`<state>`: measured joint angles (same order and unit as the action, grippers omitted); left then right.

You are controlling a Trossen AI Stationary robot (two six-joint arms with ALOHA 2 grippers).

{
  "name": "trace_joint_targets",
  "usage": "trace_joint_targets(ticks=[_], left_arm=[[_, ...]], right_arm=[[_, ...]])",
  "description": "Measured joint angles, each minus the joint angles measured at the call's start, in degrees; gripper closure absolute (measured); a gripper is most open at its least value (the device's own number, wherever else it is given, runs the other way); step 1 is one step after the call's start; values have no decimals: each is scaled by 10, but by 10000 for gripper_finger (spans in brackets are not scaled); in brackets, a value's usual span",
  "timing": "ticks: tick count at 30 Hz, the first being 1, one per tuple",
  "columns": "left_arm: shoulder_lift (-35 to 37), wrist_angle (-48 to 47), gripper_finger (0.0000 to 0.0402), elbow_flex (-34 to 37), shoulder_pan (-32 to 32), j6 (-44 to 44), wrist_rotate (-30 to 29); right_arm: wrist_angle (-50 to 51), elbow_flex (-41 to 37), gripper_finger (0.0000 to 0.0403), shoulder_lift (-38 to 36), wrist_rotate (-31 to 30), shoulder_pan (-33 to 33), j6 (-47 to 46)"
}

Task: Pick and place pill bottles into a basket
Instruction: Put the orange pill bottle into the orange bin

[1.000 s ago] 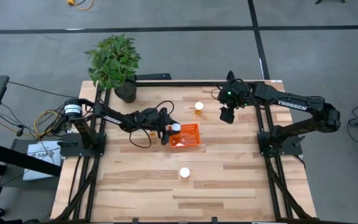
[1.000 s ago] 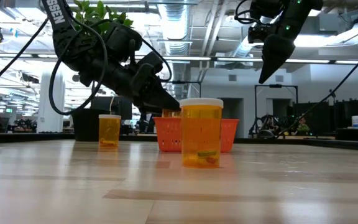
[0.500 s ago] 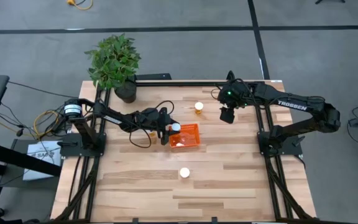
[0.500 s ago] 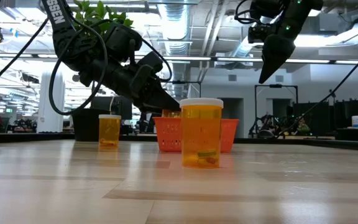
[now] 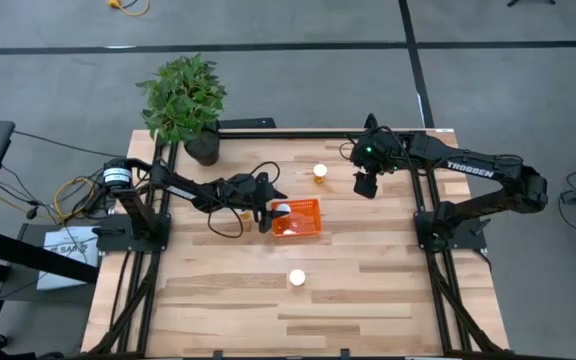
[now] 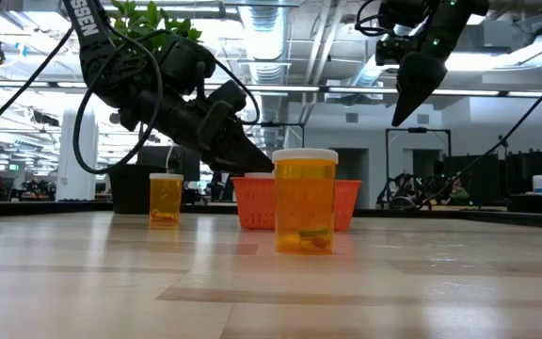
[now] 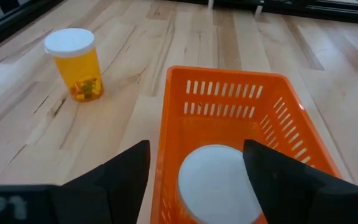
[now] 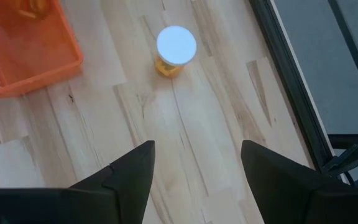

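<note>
The orange basket (image 5: 303, 220) stands at the table's middle. One pill bottle, its white cap (image 7: 219, 183) up, sits inside the basket at its left side. My left gripper (image 5: 269, 215) is open just above it, one finger on either side of the cap without touching. A second bottle (image 5: 319, 172) stands on the table beyond the basket, a third (image 5: 296, 278) nearer the front edge, and a fourth (image 6: 166, 196) beside my left arm. My right gripper (image 5: 365, 187) is open and empty, high above the table to the right of the far bottle (image 8: 176, 46).
A potted plant (image 5: 183, 95) in a dark pot stands at the far left corner. Black frame rails (image 5: 438, 250) run along the table's left, right and far edges. Bare wood (image 5: 368, 300) lies at the front and right of the basket.
The bottle that showed between my left gripper's fingertips just above the basket's rim has gone down into the basket; only its cap still shows above the rim in the low view. Both arms have kept their places.
</note>
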<state>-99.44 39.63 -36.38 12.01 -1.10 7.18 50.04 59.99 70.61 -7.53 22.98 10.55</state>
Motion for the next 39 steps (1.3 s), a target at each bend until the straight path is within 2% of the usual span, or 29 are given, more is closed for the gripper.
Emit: trace_joint_targets(ticks=[11, 17, 21, 25, 28, 39], left_arm=[[0, 3, 152, -9, 0, 20, -1], [30, -95, 152, -44, 0, 59, -10], [67, -195, 152, -74, 0, 83, -31], [110, -289, 152, -103, 0, 79, -65], [149, -340, 152, -116, 0, 76, -64], [348, -370, 152, -127, -8, -38, -69]], right_arm=[[0, 0, 168, 0, -1, 0, 5], [-2, 0, 168, 0, -2, 0, 5], [0, 0, 168, 0, 0, -1, -2], [0, 0, 168, 0, 1, -14, -58], [-3, 0, 168, 0, 1, -23, -59], [-56, 0, 168, 0, 0, -62, 42]])
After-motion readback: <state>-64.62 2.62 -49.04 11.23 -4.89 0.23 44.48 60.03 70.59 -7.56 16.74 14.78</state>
